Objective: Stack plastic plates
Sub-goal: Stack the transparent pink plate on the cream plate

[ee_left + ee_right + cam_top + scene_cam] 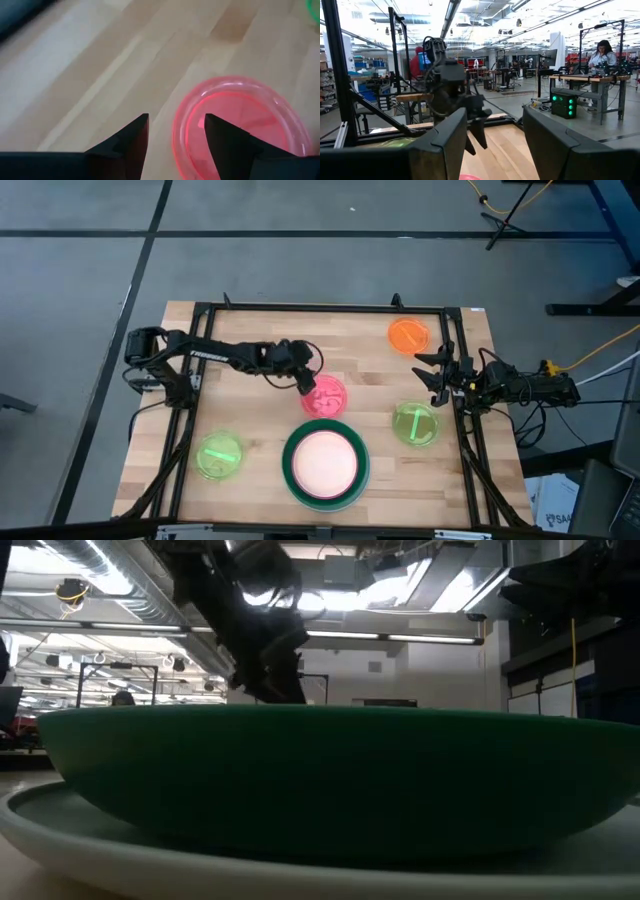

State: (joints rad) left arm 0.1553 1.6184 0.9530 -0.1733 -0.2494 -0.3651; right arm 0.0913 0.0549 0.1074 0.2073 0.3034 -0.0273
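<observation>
A translucent pink plate point(325, 397) lies flat on the table's middle. My left gripper point(305, 381) is open over its far-left rim point(181, 117), one finger outside the rim and one above the plate's inside; I see no touch. A stack point(325, 464) stands near the near edge: a peach plate point(324, 460) in a dark green plate point(330, 770), which rests on a large pale plate point(90, 840). An orange plate point(409, 334) and two lime green plates point(415, 423) point(219, 455) lie alone. My right gripper point(432, 370) waits open at the right edge.
A black frame point(320, 308) runs along the table's far edge and sides. Bare wood point(250, 410) lies between the pink plate and the left lime plate. In the right wrist view, my left arm point(447, 85) shows ahead and a person point(602, 52) stands far off.
</observation>
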